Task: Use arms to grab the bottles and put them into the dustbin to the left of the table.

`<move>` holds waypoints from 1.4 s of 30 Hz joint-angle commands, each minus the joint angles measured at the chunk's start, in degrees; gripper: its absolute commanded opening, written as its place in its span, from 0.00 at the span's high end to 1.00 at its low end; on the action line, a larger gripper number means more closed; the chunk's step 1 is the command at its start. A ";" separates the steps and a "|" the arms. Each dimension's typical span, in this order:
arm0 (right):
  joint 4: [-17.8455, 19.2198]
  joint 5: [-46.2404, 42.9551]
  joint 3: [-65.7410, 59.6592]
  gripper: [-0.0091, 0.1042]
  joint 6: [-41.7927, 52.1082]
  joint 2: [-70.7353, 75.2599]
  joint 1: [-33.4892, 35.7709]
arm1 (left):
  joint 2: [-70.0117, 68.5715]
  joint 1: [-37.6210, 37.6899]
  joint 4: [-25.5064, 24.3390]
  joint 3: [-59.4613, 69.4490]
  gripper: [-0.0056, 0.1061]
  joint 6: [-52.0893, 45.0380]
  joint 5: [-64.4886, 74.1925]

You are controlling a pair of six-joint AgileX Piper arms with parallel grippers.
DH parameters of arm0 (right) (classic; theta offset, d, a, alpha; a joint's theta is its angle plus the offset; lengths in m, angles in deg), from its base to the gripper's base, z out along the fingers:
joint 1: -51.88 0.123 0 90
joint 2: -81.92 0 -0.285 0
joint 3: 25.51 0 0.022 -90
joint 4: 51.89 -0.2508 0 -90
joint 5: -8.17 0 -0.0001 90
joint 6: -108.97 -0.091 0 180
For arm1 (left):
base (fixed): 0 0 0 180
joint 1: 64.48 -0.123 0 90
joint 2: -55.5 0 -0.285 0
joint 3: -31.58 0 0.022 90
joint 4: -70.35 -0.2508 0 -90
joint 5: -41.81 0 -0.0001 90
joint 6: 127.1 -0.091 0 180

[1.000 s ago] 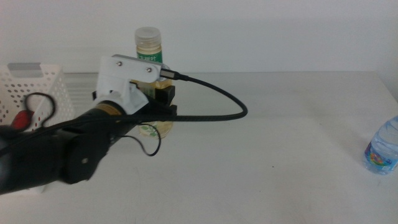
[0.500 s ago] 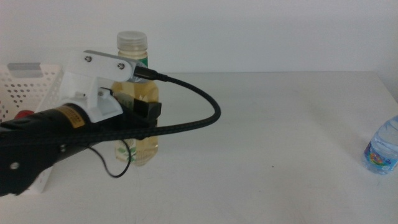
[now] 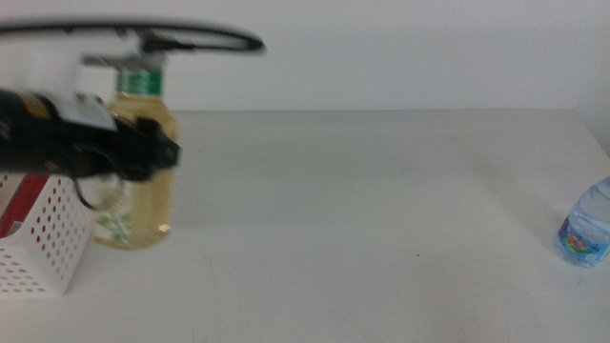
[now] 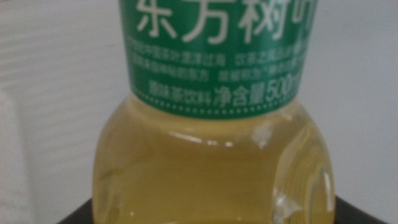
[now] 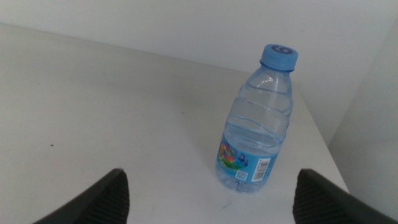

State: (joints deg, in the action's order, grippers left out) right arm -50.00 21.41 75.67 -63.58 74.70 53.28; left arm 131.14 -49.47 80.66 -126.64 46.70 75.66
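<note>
Firmly, left end effector (image 3: 143, 152) clamps the pale-yellow bottle (image 3: 143, 181) beside the dustbin (image 3: 43, 248).

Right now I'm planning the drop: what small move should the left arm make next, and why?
Probably carry further left, over the dustbin. The left end effector grips the pale-yellow bottle, which hangs beside the bin's wall, not above its opening.
</note>
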 commanded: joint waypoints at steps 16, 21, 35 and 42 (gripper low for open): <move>0.35 -4.24 0.44 0.24 0.50 1.53 -0.34 | 10.72 -18.82 0.51 -29.27 0.99 -7.11 27.00; 0.35 -4.24 0.44 0.24 0.50 1.53 -0.34 | 14.59 -23.17 0.51 -34.15 0.99 -9.23 30.64; 0.35 -4.24 0.44 0.24 0.50 1.53 -0.34 | 25.78 -31.89 0.49 -40.47 0.99 -11.88 36.25; 0.35 -4.24 0.44 0.24 0.50 1.53 -0.34 | 30.00 -31.89 -2.08 -40.54 0.99 -12.02 35.47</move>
State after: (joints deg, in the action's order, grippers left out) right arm -50.00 21.41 75.67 -63.58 74.70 53.28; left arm 163.54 -81.34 78.05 -164.81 34.76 113.32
